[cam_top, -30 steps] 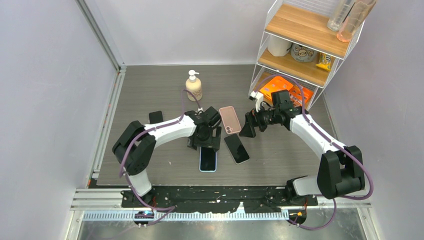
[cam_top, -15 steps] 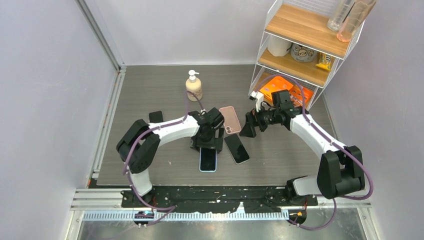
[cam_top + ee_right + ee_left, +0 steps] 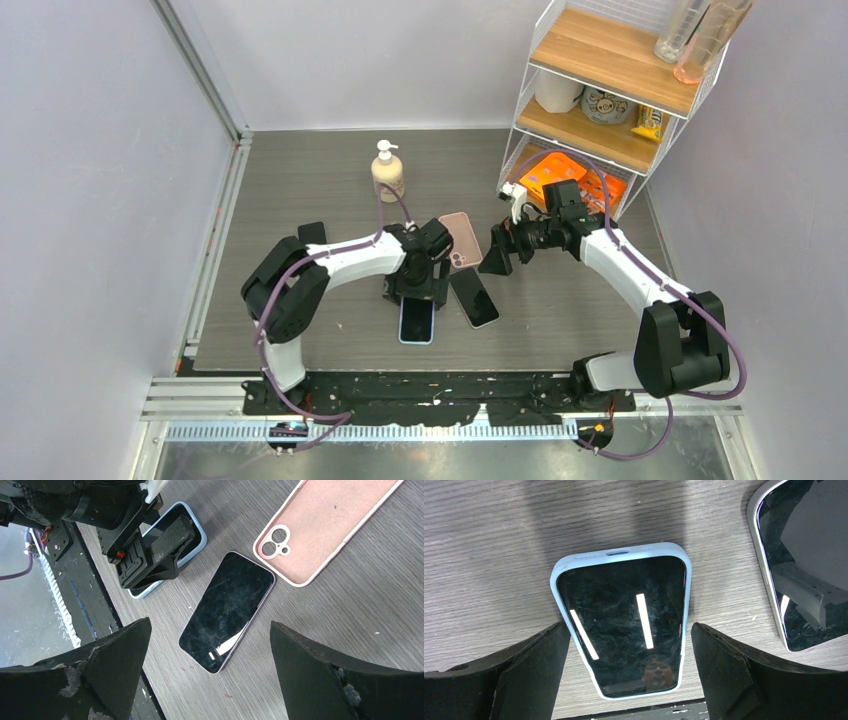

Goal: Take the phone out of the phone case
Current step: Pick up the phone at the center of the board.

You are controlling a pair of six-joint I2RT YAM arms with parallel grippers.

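A phone in a light blue case (image 3: 624, 625) lies screen up near the table's front edge; it also shows in the top view (image 3: 416, 321). My left gripper (image 3: 629, 680) is open and hovers low over it, one finger on each side of its long edges, not touching. In the top view the left gripper (image 3: 414, 297) covers the phone's far end. A bare black phone (image 3: 473, 296) and an empty pink case (image 3: 460, 238) lie to the right. My right gripper (image 3: 495, 260) is open and empty, held above the bare phone (image 3: 227, 611) and the pink case (image 3: 325, 527).
A soap bottle (image 3: 388, 172) stands at the back centre. A white wire shelf rack (image 3: 610, 100) with boxes and bottles fills the back right. A small black object (image 3: 311, 233) lies at the left. The table's front edge runs just below the cased phone.
My left gripper has moved a little right and toward the front, closer over the blue-cased phone. The right arm and both phones have not moved.
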